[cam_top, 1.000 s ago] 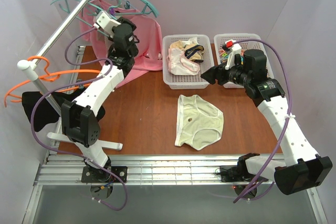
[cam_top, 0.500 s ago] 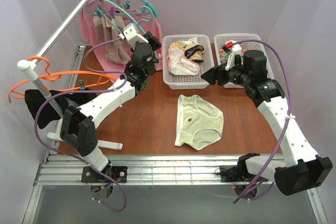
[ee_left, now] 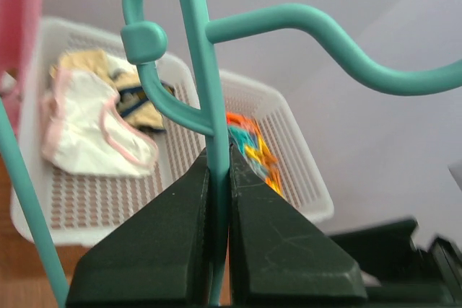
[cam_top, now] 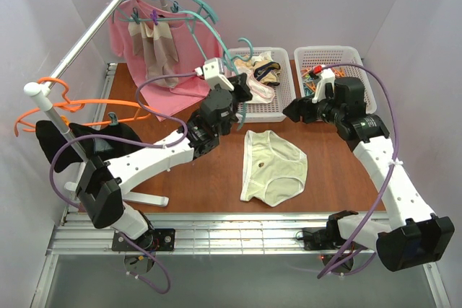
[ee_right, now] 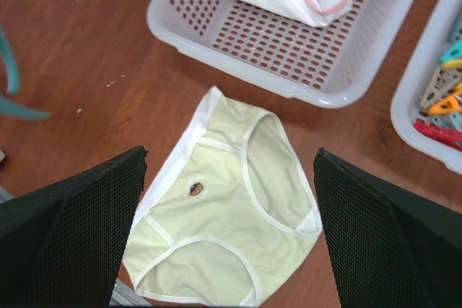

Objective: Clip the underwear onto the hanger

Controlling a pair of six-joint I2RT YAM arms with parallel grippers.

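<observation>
Top external view showed the underwear [cam_top: 273,166] spread flat on the brown table [cam_top: 189,178], a little right of the frame's centre and just below a white basket [cam_top: 264,115] that held other garments. A second white basket [cam_top: 339,51] sat in the upper right with coloured clips [cam_top: 313,74] inside.

Left wrist view showed the left gripper [ee_left: 219,178] clenched on the hanger [ee_left: 193,48]. Its two dark fingers [ee_left: 166,236] pressed against either side of the thin teal stem, which ran straight up between them to the hook at the top of the frame. One curved arm of the hanger swept off to the right. From above, the hanger stood over the garment basket's left end, up and to the left of the underwear and apart from it.

Right wrist view showed the right gripper [ee_right: 229,155] released. Its mesh-faced fingers [ee_right: 72,243] were spread to the lower left and lower right corners of the frame, and the underwear lay on the wood between and below them, untouched. A small dark emblem [ee_right: 196,189] marked the pale fabric. From above, this gripper hung up and to the right of the underwear, near the basket of clips.
</observation>
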